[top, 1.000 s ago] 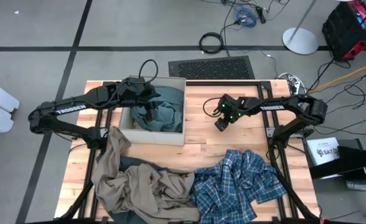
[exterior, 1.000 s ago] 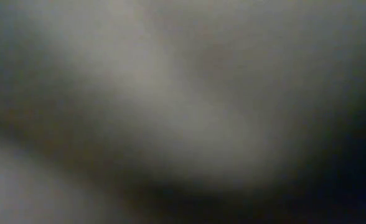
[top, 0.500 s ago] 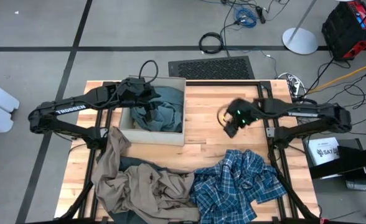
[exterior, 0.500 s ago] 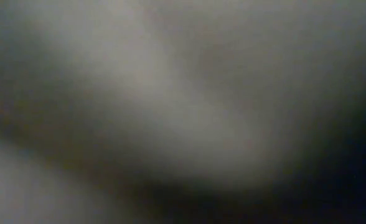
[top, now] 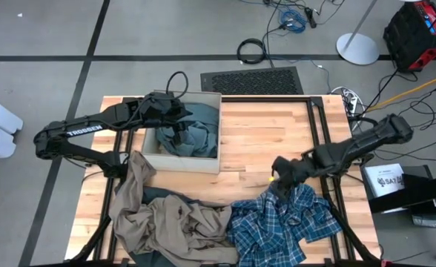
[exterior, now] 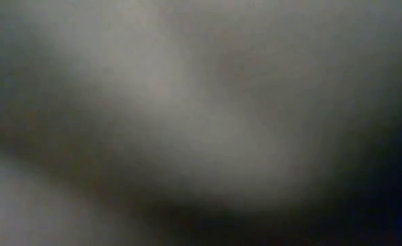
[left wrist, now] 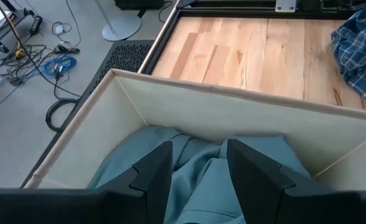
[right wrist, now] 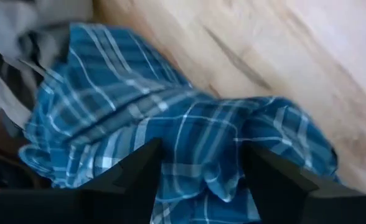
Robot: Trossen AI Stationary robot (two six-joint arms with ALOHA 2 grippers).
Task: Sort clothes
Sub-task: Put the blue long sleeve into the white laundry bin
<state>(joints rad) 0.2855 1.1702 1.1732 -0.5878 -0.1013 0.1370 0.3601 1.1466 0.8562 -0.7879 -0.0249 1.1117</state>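
A teal-grey garment (top: 197,132) lies bunched inside the beige cardboard box (top: 179,161) at the table's far left. My left gripper (top: 175,135) hangs part open well above that garment (left wrist: 198,186), over the box. A blue-and-white plaid garment (top: 277,222) lies crumpled at the near right, beside a khaki-tan one (top: 166,222) at the near left, which has dark cloth (top: 159,197) under it. My right gripper (top: 279,180) is open over the plaid garment's (right wrist: 189,124) far edge, with its fingers clear of the cloth.
Bare wood (top: 259,137) lies between the box and the right arm. Black frame rails (top: 325,141) run along the table's sides. Past the box wall (left wrist: 233,102), the left wrist view shows the floor with cables. The low view is only a grey blur.
My right gripper has swung from the far middle of the table toward the near edge. It now hangs over the plaid garment's far edge, and its wrist has turned on the way. Its fingers stay open. The garments have not moved.
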